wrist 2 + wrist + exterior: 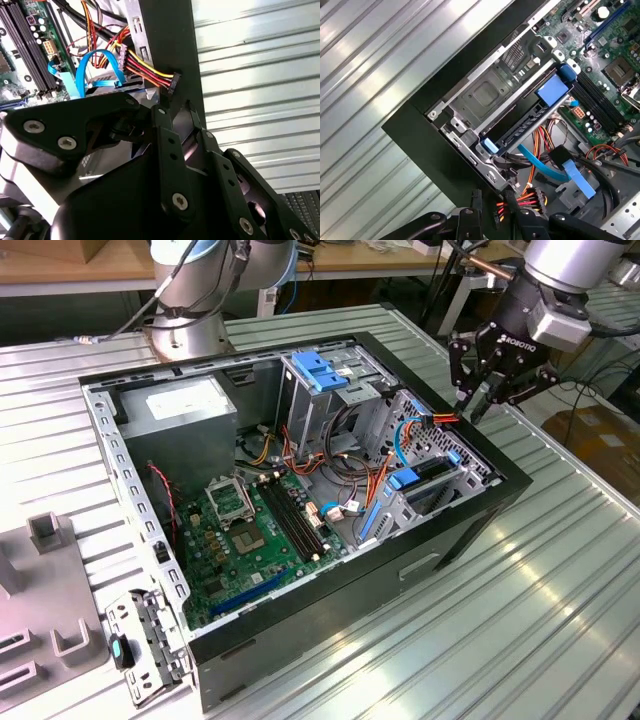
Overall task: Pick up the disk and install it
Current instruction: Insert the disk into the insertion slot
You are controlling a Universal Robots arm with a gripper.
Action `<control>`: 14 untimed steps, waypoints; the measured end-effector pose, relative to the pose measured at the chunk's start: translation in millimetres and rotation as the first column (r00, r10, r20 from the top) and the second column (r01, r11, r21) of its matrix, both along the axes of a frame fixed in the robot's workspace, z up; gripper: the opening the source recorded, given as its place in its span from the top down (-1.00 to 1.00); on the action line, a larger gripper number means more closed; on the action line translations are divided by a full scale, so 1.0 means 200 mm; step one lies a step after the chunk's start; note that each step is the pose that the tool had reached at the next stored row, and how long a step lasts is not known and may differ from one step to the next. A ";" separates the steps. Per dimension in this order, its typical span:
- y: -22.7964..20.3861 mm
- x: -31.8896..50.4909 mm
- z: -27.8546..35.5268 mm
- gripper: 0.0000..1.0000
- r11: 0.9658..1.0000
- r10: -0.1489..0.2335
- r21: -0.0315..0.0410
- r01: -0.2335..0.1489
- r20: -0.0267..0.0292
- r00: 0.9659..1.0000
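Observation:
In the exterior view my gripper (484,400) hangs over the open computer case's (470,530) wall on that view's right, just above the drive bay. Its fingers (470,220) stand a little apart with nothing between them. An orange, red and black power cable plug (496,216) lies right under the tips. The disk (520,131) appears as a dark slab with blue plastic ends, seated in the metal drive bay (487,95) inside the case. It shows there in the exterior view too, disk (432,480). In the second wrist view my gripper (174,106) is above the same cable plug (172,85).
The case lies open on a ribbed metal table (560,570), with a green motherboard (245,535), a tall metal cage with a blue top (318,375) and a grey power supply box (185,405). Blue ribbon cables (545,162) and wire bundles cross near the bay. A second arm's base (190,300) stands behind.

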State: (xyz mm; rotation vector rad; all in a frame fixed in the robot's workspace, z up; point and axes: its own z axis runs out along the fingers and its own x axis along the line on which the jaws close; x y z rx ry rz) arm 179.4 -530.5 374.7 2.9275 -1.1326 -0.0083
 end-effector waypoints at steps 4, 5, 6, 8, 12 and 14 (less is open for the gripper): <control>0.038 0.023 -0.025 0.37 1.000 0.018 0.001 -0.018 0.001 1.000; 0.038 0.023 -0.028 0.37 1.000 0.020 0.001 -0.020 0.001 1.000; 0.038 0.023 -0.034 0.37 1.000 0.029 0.002 -0.029 0.001 1.000; 0.038 0.022 -0.043 0.37 0.998 0.059 0.003 -0.059 0.001 0.998; 0.038 0.021 -0.046 0.37 0.998 0.063 0.003 -0.063 0.001 0.998; 0.038 0.021 -0.039 0.37 0.998 0.063 0.004 -0.063 0.001 0.998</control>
